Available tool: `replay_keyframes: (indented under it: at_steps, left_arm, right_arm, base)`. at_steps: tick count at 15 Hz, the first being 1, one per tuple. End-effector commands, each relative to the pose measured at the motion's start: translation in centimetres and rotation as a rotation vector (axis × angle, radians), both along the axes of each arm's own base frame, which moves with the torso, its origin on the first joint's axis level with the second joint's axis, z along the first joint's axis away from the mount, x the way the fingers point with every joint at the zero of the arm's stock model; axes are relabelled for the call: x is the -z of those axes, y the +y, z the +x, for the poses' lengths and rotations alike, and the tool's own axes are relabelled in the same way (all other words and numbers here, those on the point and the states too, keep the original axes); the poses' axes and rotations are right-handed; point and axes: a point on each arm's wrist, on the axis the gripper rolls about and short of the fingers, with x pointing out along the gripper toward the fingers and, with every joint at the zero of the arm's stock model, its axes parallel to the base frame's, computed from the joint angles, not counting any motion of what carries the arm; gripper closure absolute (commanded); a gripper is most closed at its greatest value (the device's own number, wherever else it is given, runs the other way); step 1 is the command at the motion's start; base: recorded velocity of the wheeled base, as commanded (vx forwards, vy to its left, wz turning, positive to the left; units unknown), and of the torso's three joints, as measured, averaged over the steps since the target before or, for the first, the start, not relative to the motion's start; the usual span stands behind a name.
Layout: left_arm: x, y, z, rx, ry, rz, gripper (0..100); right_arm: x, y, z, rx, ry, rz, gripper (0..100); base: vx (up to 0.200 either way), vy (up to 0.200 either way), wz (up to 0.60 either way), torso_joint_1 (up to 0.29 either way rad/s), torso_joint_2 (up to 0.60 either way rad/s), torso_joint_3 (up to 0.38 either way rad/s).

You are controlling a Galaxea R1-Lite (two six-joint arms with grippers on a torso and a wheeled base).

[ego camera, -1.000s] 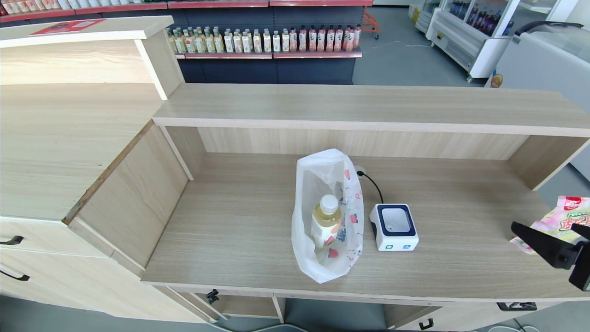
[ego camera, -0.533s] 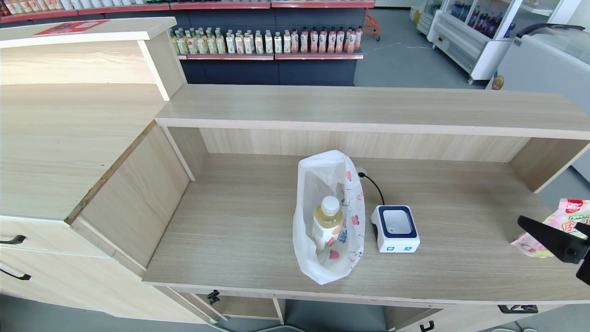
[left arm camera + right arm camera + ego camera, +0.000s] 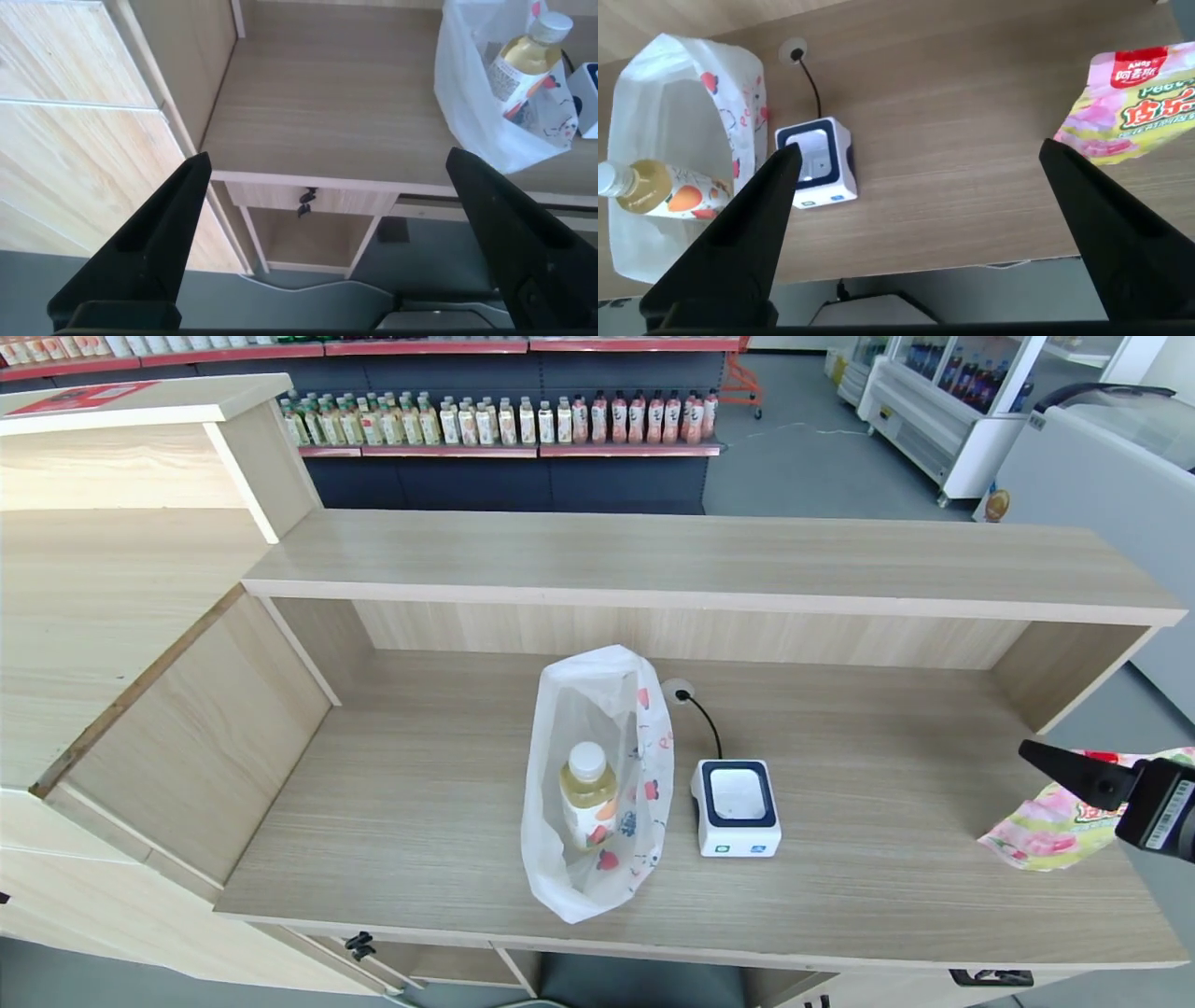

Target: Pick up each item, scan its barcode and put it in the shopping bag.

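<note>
pouch (image 3: 1036, 826) lies flat at the right end of the counter (image 3: 868, 747), long axis slanting. my right gripper (image 3: 917, 149) is just beside it, jaws spread wide, not yet straddling it. left gripper (image 3: 327, 157), also spread, sits well away beyond the bag (image 3: 597, 747).

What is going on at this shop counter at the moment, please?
A robot is checking out goods at a wooden counter. A drink bottle already stands in the white shopping bag, and the barcode scanner sits right beside the bag. The right pincer, open, hovers at the counter's right end close to a pink snack packet lying there, not yet gripped. The left pincer, open and empty, hangs off the counter's front left.
</note>
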Motion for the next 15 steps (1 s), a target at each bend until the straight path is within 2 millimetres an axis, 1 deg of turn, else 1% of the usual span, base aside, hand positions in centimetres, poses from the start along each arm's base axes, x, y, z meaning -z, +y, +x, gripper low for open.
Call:
replay_keyframes:
  at_steps: [1,4,7,15]
  left_arm:
    - [0.0,0.0,0.0,0.0,0.0,0.0,0]
    - [0.0,0.0,0.0,0.0,0.0,0.0,0]
    - [0.0,0.0,0.0,0.0,0.0,0.0,0]
    - [0.0,0.0,0.0,0.0,0.0,-0.002,0]
  right_arm:
    - [0.2,0.0,1.6,0.022,0.025,0.003,0]
    - [0.6,0.1,2.5,0.025,0.04,0.002,0]
    - [1.2,0.1,2.5,0.032,0.065,0.016,0]
    - [1.7,0.0,2.4,0.04,0.081,0.024,0]
  base:
    - [0.0,-0.2,0.0,0.002,0.0,-0.002]
    - [0.0,-0.2,0.0,0.002,0.0,0.001]
    - [0.0,-0.2,0.0,0.002,0.0,0.002]
    - [0.0,-0.2,0.0,0.003,0.0,0.0]
